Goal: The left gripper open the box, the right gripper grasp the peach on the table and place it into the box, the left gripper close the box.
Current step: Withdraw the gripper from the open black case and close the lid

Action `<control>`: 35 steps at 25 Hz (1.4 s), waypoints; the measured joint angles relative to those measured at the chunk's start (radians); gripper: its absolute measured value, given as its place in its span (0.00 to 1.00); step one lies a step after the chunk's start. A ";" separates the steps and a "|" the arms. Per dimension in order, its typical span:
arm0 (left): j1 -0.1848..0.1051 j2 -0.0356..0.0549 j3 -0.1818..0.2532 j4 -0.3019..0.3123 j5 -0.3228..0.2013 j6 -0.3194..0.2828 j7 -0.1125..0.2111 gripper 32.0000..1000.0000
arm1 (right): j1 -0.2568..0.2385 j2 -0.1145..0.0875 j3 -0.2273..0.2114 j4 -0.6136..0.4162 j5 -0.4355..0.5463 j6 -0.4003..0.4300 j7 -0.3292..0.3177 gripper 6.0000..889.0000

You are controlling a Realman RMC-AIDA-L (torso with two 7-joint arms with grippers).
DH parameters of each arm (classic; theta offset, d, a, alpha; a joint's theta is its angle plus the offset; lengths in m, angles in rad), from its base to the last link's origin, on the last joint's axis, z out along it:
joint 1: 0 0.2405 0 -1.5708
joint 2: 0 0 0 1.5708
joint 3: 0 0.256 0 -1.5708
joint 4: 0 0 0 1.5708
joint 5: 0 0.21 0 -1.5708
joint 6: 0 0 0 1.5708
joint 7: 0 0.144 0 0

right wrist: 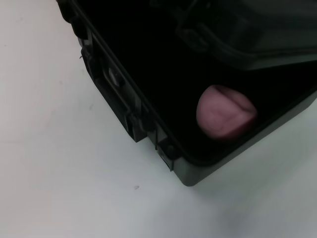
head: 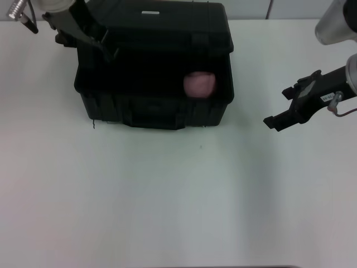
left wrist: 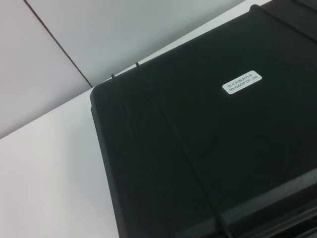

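Observation:
The black box (head: 150, 111) stands at the back of the table with its lid (head: 167, 25) tilted partway over the opening. The pink peach (head: 199, 84) lies inside the box at its right end, and it also shows in the right wrist view as the peach (right wrist: 225, 110) behind the front wall (right wrist: 130, 115). My left gripper (head: 105, 47) is at the lid's left front corner, black against the black lid. The left wrist view looks down on the lid top (left wrist: 198, 148) with its white label (left wrist: 241, 82). My right gripper (head: 279, 107) hangs open and empty to the right of the box.
White table (head: 167, 201) stretches in front of the box and to both sides. A small dark speck (head: 201, 147) lies on it in front of the box. A pale wall with a seam (left wrist: 59, 44) rises behind the table.

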 joint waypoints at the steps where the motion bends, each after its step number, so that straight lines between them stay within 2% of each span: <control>1: 0.000 0.0001 0.000 -0.001 0.002 0.000 0.000 0.89 | 0.000 0.000 0.000 0.000 0.000 0.000 0.000 0.96; 15: -0.010 0.0012 -0.001 -0.005 0.008 -0.019 0.008 0.89 | -0.003 0.000 0.000 -0.020 0.000 0.009 0.000 0.96; 18: -0.011 0.0013 -0.017 -0.006 0.005 -0.020 0.006 0.89 | -0.004 0.000 0.000 -0.028 0.000 0.015 0.000 0.96; 25: -0.014 0.0016 -0.028 -0.007 0.003 -0.034 -0.040 0.89 | -0.004 0.000 0.000 -0.030 0.000 0.017 0.002 0.96; 30: -0.032 0.0005 -0.029 -0.039 0.002 -0.058 -0.053 0.89 | -0.004 0.000 0.000 -0.030 0.000 0.017 0.003 0.96; 35: -0.035 -0.0002 -0.029 -0.047 0.002 -0.077 -0.062 0.89 | -0.004 0.000 0.000 -0.029 0.000 0.017 0.003 0.96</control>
